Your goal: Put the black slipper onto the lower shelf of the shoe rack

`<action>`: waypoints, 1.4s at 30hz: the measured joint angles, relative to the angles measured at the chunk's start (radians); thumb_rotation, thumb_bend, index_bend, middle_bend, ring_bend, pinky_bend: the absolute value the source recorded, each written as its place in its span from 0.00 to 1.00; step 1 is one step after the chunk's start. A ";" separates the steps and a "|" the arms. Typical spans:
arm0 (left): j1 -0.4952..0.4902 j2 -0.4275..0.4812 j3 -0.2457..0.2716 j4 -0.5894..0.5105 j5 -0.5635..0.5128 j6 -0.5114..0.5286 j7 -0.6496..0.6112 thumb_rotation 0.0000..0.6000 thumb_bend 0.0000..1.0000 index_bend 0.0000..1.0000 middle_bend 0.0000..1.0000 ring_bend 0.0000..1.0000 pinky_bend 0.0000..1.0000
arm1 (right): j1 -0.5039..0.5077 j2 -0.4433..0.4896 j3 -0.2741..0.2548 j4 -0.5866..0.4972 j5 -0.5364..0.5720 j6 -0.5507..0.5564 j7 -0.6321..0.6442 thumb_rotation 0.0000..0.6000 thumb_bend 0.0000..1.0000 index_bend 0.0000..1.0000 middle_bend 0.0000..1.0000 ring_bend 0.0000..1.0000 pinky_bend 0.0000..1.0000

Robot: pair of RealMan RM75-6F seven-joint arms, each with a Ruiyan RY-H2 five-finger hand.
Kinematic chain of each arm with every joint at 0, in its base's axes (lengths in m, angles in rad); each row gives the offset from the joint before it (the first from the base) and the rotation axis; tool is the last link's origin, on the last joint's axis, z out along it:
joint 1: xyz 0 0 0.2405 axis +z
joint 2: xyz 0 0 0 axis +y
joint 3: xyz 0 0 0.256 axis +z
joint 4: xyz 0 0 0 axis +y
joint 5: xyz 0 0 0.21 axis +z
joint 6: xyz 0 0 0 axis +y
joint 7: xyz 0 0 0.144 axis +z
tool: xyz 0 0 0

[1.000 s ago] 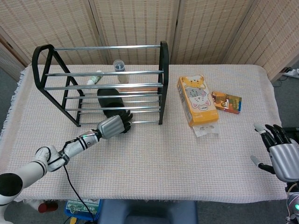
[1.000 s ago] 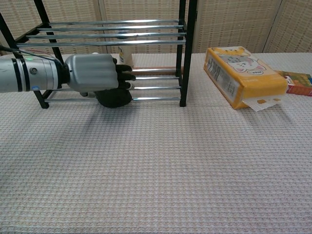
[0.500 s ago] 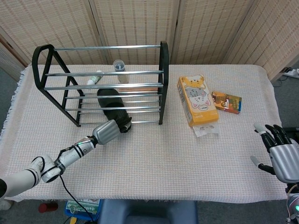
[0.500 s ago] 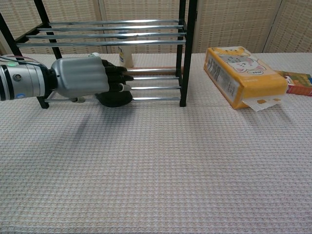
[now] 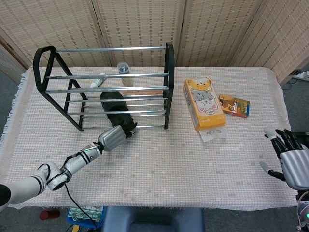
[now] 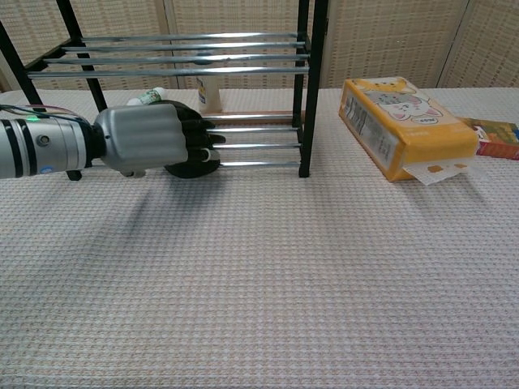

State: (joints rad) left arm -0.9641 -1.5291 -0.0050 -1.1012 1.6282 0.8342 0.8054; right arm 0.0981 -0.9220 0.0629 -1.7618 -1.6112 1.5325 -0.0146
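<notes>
The silver left hand [image 6: 150, 138] covers most of the black slipper [image 6: 195, 166] in the chest view — contact cannot be judged. The black metal shoe rack [image 6: 306, 89] is cropped at the top edge — the silver right hand [image 5: 292, 162] runs off the head view's corner.

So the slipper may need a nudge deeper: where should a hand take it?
Probably the near end of the black slipper, which pokes out past the front rail of the shoe rack. Come from the open front, low, as the left hand does; rails above block a top approach.
</notes>
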 measured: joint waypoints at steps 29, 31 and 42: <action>0.189 0.134 0.019 -0.310 -0.059 0.224 -0.068 1.00 0.23 0.06 0.00 0.00 0.34 | 0.001 0.010 0.009 0.002 0.013 0.000 0.017 1.00 0.21 0.00 0.23 0.15 0.09; 0.226 0.161 0.030 -0.351 -0.061 0.255 -0.093 1.00 0.23 0.06 0.00 0.00 0.34 | 0.001 0.010 0.009 0.003 0.013 -0.001 0.020 1.00 0.22 0.00 0.23 0.15 0.09; 0.367 0.281 0.066 -0.489 -0.111 0.364 -0.290 1.00 0.23 0.06 0.00 0.00 0.34 | 0.005 0.001 0.003 0.013 0.026 -0.027 0.034 1.00 0.22 0.00 0.22 0.15 0.10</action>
State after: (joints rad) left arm -0.5971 -1.2477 0.0610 -1.5906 1.5172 1.1981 0.5153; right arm 0.1027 -0.9212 0.0656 -1.7491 -1.5851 1.5054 0.0196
